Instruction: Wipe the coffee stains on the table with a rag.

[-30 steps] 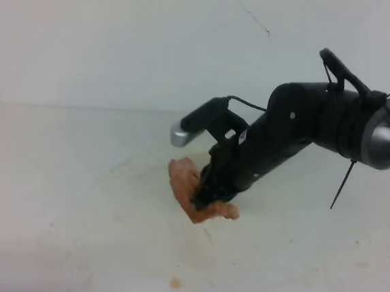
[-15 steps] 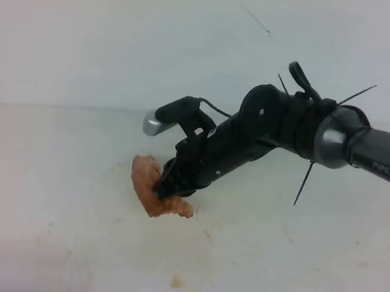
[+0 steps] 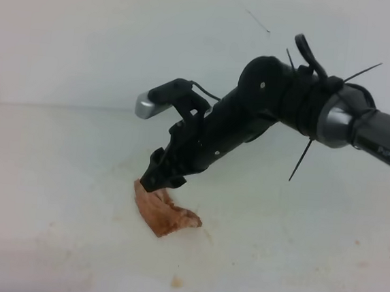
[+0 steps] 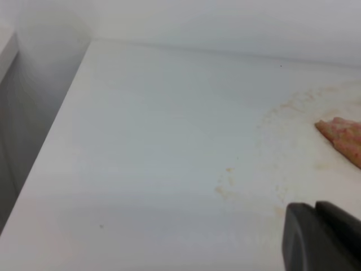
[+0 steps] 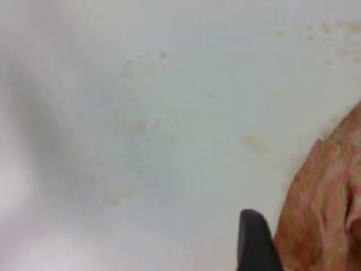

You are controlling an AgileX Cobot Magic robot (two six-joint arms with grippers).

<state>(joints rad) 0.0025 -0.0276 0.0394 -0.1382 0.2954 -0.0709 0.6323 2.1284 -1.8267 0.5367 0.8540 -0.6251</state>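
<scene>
A: What is seen nearest on the worktop (image 3: pixel 54 195)?

B: A small tan speck (image 3: pixel 177 282) is seen close to the front edge, with faint tan smears (image 3: pixel 63 247) spread thinly to its left. The smears are shown again in the right wrist view as pale blotches on white.

A: And the rag?

B: The rag (image 3: pixel 165 212) is found a little farther back, near the middle of the worktop. It is laid flat but wrinkled, pinkish-brown, with one corner pointed toward the front. In the left wrist view only its tip is caught at the right edge, ringed by a faint arc of tan marks.

A: Is it gripped?

B: No grip can be made out. The right claw (image 3: pixel 156 179) is held over the rag's rear left corner, its dark tips just at or barely above the cloth; contact cannot be settled from the high view. The fingers are seen slightly parted, though how wide cannot be judged. In the right wrist view one dark fingertip (image 5: pixel 255 240) is seen beside the cloth, and nothing is pinched against it.

A: What is behind that?

B: The right arm (image 3: pixel 266 118) is stretched in from the right, sloped down toward the rag, with a wrist camera (image 3: pixel 163 102) mounted above the claw. A plain white wall (image 3: pixel 122 37) is seen at the back.

A: And the left claw?

B: Only a dark corner (image 4: pixel 321 237) of it is shown at the bottom of its own view, so its state cannot be told.
</scene>
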